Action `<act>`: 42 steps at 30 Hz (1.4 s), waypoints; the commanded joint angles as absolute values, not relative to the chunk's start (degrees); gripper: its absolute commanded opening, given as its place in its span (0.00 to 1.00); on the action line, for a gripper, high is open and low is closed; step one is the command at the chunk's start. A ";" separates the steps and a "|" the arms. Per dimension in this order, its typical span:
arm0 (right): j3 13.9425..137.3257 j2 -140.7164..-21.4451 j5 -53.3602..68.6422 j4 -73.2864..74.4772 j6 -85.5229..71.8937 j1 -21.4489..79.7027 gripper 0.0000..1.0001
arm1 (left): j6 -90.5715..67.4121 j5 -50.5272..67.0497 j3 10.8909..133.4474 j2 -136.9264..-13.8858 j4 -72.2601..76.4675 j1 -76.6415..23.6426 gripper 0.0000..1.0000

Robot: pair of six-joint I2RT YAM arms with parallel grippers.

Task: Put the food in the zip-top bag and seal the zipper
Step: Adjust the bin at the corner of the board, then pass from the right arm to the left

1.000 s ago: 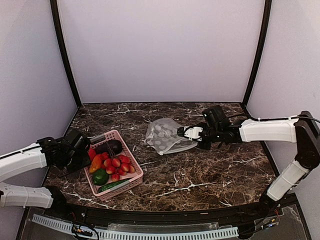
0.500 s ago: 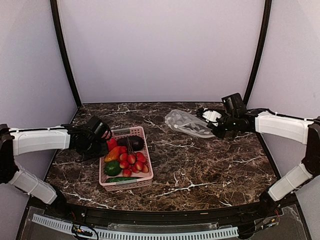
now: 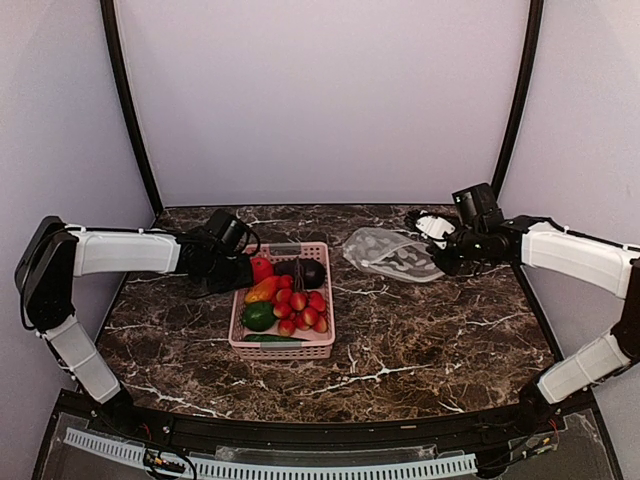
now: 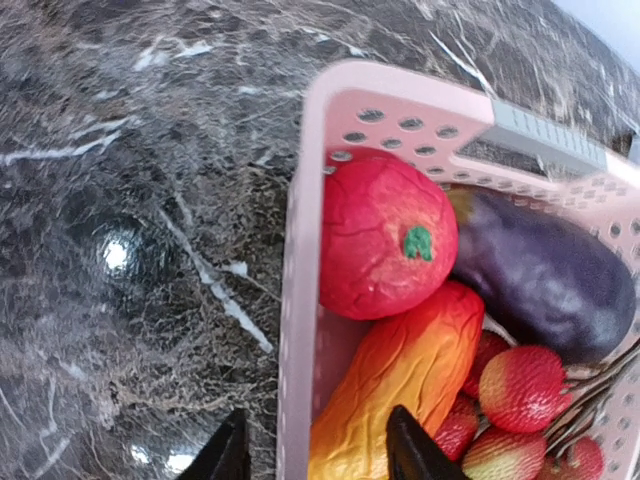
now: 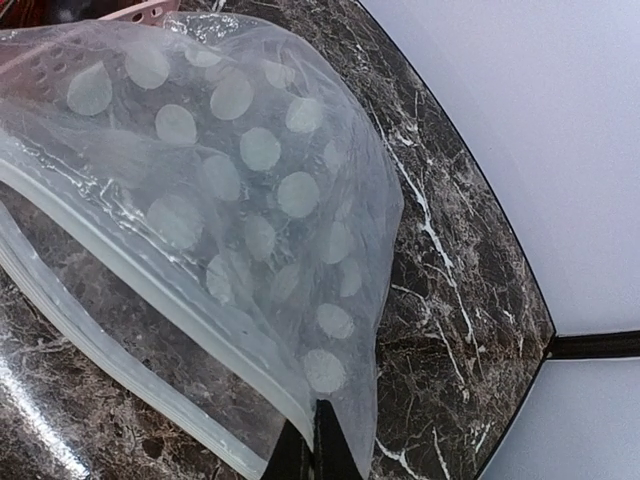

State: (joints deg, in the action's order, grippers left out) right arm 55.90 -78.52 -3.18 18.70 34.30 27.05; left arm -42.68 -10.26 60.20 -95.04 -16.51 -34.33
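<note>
Nothing is packed yet: the food [image 3: 285,300] sits in the pink basket [image 3: 281,351]. The right gripper [image 5: 312,452] pinches the empty zip-top bag [image 3: 390,255] (mouth open). The left gripper [image 4: 318,455] has its 2 jaws around the basket wall; I cannot tell if they squeeze.

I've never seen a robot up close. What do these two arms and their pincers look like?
The left arm and right arm are smooth white tubes joined by chunky black joints. The left gripper and right gripper are black, each with two dark fingers. Thin black cables loop near the wrists.
</note>
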 commanded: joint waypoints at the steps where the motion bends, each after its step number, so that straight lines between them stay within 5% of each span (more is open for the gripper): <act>1: 61.18 -78.30 -0.95 22.06 30.58 26.81 0.00 | -44.53 -18.23 61.31 -87.60 -19.53 -34.90 0.51; 7: 66.92 -81.19 1.44 23.31 25.10 26.81 0.00 | -39.96 -28.71 62.00 -82.27 -13.25 -42.83 0.58; 15: 75.10 -86.19 1.72 24.84 20.25 26.81 0.00 | -34.23 -16.70 66.93 -90.92 15.61 -51.58 0.60; 18: 78.04 -87.11 1.19 24.93 18.69 26.80 0.00 | -32.25 -16.85 68.25 -93.66 23.08 -54.90 0.68; 29: 78.46 -88.25 -4.22 23.95 9.21 26.81 0.00 | -38.71 -10.80 85.95 -109.78 23.12 -57.94 0.67; 42: 70.42 -81.10 4.65 23.06 9.13 26.92 0.00 | -51.56 -18.73 100.37 -121.74 9.30 -57.57 0.61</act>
State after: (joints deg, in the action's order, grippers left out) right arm 72.34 -84.27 1.69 24.51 10.00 27.05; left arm -44.88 -15.51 97.21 -120.46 17.93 -57.76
